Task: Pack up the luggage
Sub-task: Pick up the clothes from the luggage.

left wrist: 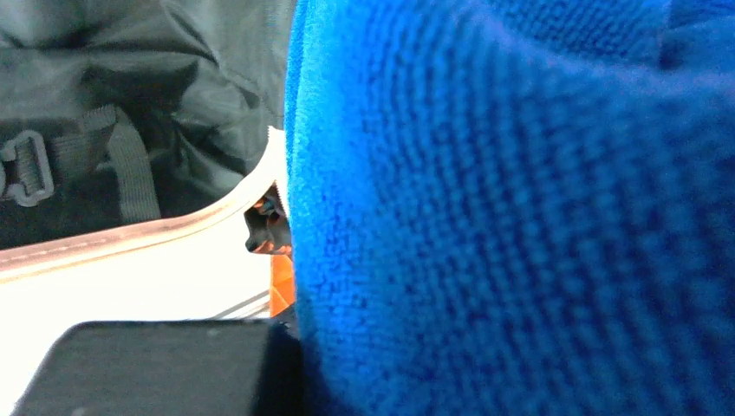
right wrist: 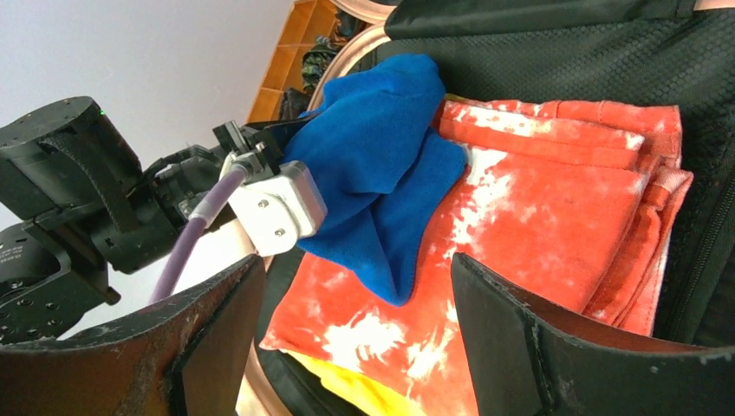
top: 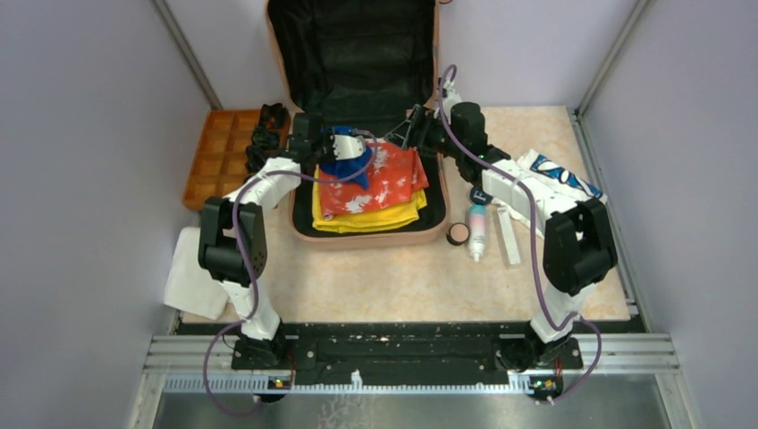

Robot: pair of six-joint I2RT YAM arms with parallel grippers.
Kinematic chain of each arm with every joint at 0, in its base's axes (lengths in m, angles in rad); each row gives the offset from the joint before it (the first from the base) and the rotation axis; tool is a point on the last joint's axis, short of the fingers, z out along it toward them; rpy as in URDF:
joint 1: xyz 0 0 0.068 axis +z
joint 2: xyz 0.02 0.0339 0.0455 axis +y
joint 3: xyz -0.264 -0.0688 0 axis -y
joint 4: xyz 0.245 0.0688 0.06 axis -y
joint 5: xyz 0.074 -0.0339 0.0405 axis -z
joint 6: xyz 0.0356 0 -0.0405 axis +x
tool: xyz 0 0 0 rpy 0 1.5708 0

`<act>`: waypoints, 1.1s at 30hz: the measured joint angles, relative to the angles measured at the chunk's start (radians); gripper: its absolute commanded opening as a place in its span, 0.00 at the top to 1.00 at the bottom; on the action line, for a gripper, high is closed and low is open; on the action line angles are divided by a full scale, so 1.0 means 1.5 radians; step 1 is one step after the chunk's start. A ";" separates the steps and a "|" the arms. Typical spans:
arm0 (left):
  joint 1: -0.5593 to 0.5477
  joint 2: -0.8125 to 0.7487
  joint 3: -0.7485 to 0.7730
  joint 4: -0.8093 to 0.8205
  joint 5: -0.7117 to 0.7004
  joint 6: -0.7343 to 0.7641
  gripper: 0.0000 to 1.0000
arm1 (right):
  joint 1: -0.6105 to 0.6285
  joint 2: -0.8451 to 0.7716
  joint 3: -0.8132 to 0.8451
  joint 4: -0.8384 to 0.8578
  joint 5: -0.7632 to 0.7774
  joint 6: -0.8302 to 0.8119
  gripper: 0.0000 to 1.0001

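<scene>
The peach-pink luggage lies open at the table's back, its black-lined lid standing upright. Inside, a red and white tie-dye cloth rests on a yellow cloth. My left gripper is over the case's left side, shut on a bunched blue cloth. That cloth's tip hangs onto the red one. The blue cloth fills the left wrist view beside one black finger. My right gripper hovers open over the case's back right, holding nothing.
An orange compartmented tray sits left of the case with dark items at its right end. A white cloth hangs at the left table edge. Right of the case lie a round compact, a bottle, a white stick and a blue-patterned pouch.
</scene>
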 measured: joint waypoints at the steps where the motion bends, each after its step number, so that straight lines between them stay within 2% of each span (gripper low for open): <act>1: 0.000 0.000 0.000 0.007 -0.009 0.005 1.00 | 0.000 0.000 -0.001 0.001 -0.002 0.002 0.23; 11: -0.021 -0.035 -0.019 0.093 -0.060 0.044 1.00 | -0.013 -0.004 -0.031 0.022 -0.021 0.021 0.24; 15: -0.067 -0.116 -0.059 0.180 -0.078 0.066 1.00 | -0.032 -0.006 -0.035 0.030 -0.037 0.030 0.21; 19: -0.115 -0.226 -0.133 0.312 -0.063 0.117 1.00 | -0.052 -0.013 -0.035 0.035 -0.069 0.031 0.16; 21: -0.125 -0.291 -0.185 0.367 -0.018 0.153 1.00 | -0.061 -0.021 -0.035 0.039 -0.089 0.033 0.15; 27: -0.121 -0.438 -0.262 0.413 0.135 0.246 1.00 | -0.081 -0.044 -0.050 0.122 -0.176 0.081 0.14; 33: -0.121 -0.519 -0.285 0.465 0.257 0.311 1.00 | -0.080 -0.068 -0.162 0.366 -0.283 0.225 0.11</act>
